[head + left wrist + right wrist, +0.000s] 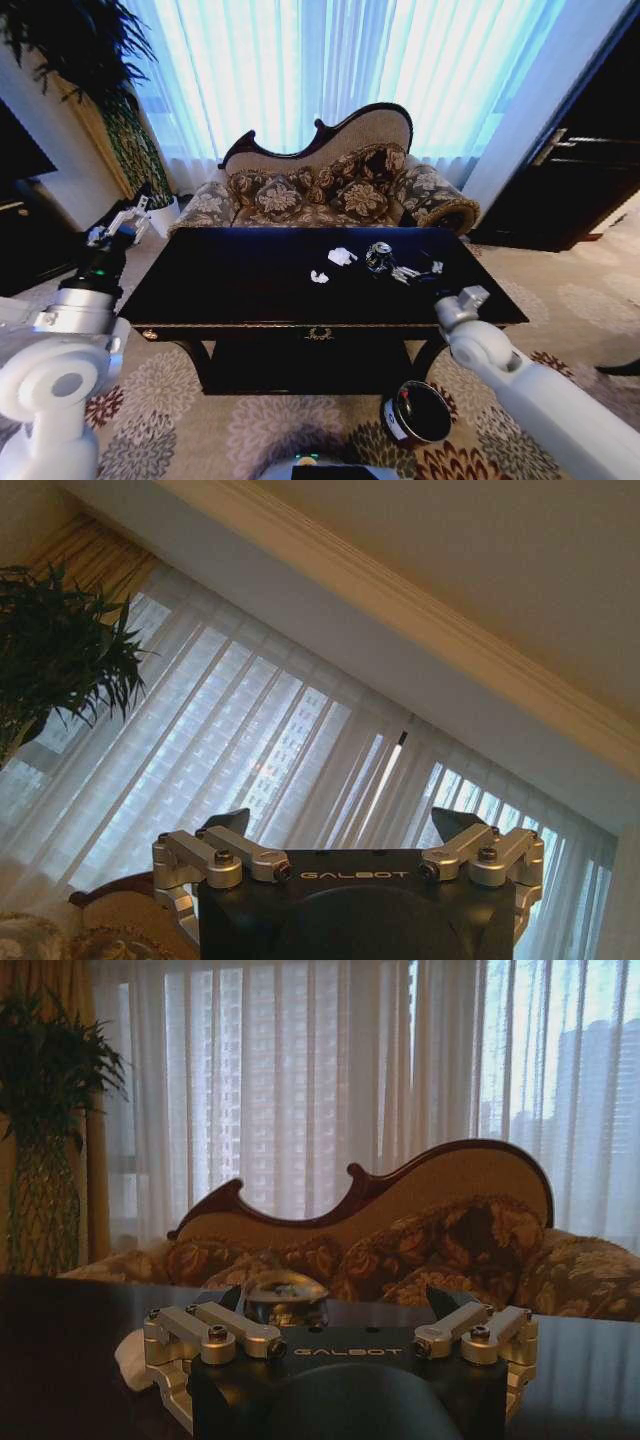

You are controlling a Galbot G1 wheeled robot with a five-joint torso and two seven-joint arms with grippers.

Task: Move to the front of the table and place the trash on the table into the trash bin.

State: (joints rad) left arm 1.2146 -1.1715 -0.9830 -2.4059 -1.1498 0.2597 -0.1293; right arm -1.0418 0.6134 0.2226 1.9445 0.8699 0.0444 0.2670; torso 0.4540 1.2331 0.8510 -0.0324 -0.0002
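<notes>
The robot stands at the front of the bench (250, 290), so the drive appears done and the step in hand looks like the start of the pick: reaching for the first piece of trash. The trash sits around the middle of the benchtop, slightly to the right: two crumpled paper wads (341, 256), a crushed can (379, 257) just right of them, and a clear bottle (415, 270) lying beside the can. The trash bin (417, 412) stands on the carpet in front of the bench, low on the robot's right, apparently empty. The right tool (467, 298) is raised over the right part of the benchtop, its fingers close to the can; in the right wrist view the right tool (338, 1300) is level and aimed across the benchtop, fingers spread and holding nothing, with the can (285, 1298) and a white wad (130, 1355) just ahead of it. The left tool (128, 222) is lifted off the left end of the bench, well apart from the trash; the left wrist view shows the left tool (342, 825) tilted up toward the curtains, fingers likewise spread and empty. The next move likely calls for the right arm to extend forward and lower over one item, probably the can, before closing.
</notes>
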